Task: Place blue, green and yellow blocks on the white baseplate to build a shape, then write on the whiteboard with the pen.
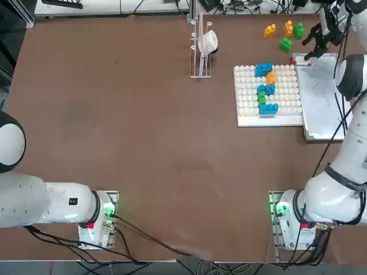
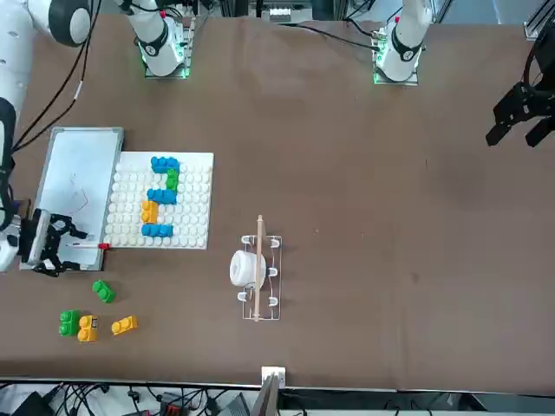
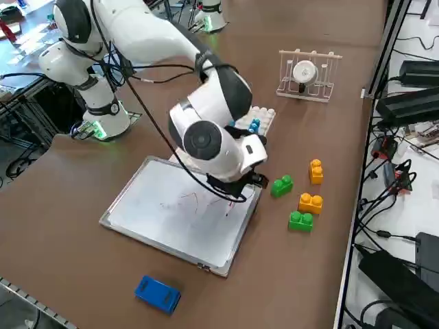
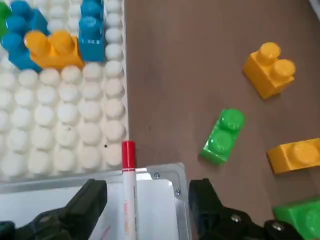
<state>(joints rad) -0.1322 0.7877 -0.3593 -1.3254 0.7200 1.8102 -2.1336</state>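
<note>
Pen (image 4: 128, 186) lies loose on the whiteboard (image 4: 155, 210) corner, red cap toward the white baseplate (image 4: 60, 135), between the spread fingers of my right hand (image 4: 147, 200). I judge it light, stiff and slick, apt to roll; I'd pinch mid-barrel, not the cap.

both arms have glossy white rounded shells, built from thick tube-shaped links with ball-like joints. the right arm (image 3: 137, 31) has dark grey bands where its links meet and a flat round grey cap on the side of its wrist joint. black cables run loosely along it, and more black cables trail from both bases across the table. each base sits on a metal plate, shows a green light and carries a small red mark. the left arm (image 1: 40, 197) has a small black label on its shell. the right gripper (image 4: 147, 205) has black, angular plastic fingers (image 4: 87, 200) with small silver screws.
</note>
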